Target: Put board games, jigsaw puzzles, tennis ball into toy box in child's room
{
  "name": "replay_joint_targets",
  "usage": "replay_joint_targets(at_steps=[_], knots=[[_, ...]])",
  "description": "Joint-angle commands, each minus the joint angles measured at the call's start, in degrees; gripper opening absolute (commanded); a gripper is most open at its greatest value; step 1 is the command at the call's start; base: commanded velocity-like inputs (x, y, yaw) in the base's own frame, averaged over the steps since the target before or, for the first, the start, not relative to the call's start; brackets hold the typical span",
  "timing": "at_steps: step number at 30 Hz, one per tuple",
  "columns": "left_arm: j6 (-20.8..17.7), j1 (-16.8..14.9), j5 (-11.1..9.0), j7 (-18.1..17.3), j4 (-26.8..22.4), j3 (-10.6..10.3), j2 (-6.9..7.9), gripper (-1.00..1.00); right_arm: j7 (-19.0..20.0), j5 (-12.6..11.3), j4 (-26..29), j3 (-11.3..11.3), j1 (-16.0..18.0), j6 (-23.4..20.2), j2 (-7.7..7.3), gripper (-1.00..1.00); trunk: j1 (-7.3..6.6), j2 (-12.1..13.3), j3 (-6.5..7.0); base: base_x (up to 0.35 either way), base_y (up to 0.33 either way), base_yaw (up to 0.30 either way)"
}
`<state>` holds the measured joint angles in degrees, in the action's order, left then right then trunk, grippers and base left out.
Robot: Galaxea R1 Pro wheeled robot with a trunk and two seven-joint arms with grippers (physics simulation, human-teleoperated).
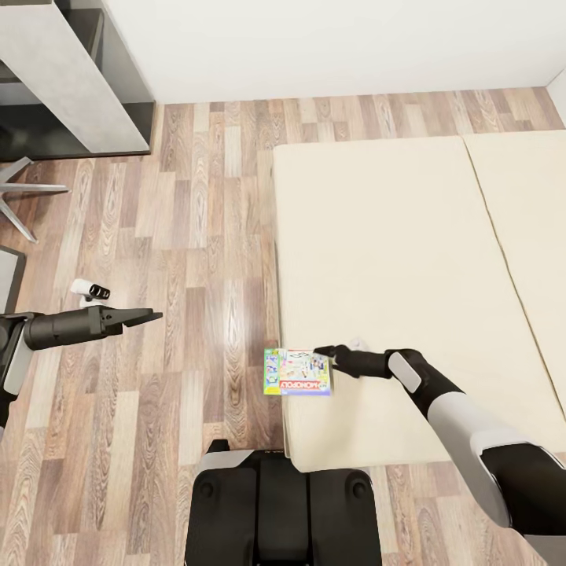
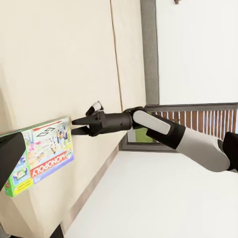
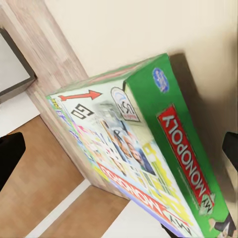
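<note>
A Monopoly board game (image 1: 299, 372) lies flat at the near left edge of the bed (image 1: 393, 251), jutting a little over the floor. It has a white, green and blue lid with a red stripe. My right gripper (image 1: 322, 350) is open above the mattress, fingertips right at the box's far right corner. The left wrist view shows that gripper (image 2: 74, 126) with spread fingers beside the board game (image 2: 42, 153). In the right wrist view the game box (image 3: 144, 148) lies just ahead between the fingers. My left gripper (image 1: 153, 317) hovers open over the wood floor, well left of the bed.
A grey table corner (image 1: 71, 71) stands at the far left with chair legs (image 1: 23, 196) beside it. A small white and black camera is mounted on my left arm. My base (image 1: 283, 511) is against the bed's foot.
</note>
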<state>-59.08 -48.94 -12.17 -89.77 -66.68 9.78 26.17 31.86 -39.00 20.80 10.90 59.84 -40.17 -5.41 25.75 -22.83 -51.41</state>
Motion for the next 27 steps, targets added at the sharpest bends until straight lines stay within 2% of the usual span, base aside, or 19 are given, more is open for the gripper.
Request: replay_joint_targets(at_steps=[1,21,24,27], knots=[[-0.6,0.0,0.0,-0.2,0.0,0.0,0.02,1.0,0.3,-0.1,0.1,0.2,0.0,0.2,-0.16,1.0,0.03,-0.1,-0.06,0.0,0.0,0.0],[-0.6,0.0,0.0,-0.2,0.1,0.0,0.02,1.0,0.7,-0.2,0.5,0.1,0.0,1.5,-0.84,1.0,0.03,-0.1,-0.06,0.0,0.0,0.0],[-0.6,0.0,0.0,-0.2,0.1,0.0,0.08,1.0,0.7,-0.2,1.9,0.1,-0.2,1.5,-1.52,1.0,0.03,-0.1,-0.06,0.0,0.0,0.0],[-0.6,0.1,0.1,-0.2,0.2,0.1,0.1,1.0,0.8,-0.6,5.5,-0.1,-2.3,1.4,-2.57,1.0,0.03,-0.1,-0.06,0.0,0.0,0.0]])
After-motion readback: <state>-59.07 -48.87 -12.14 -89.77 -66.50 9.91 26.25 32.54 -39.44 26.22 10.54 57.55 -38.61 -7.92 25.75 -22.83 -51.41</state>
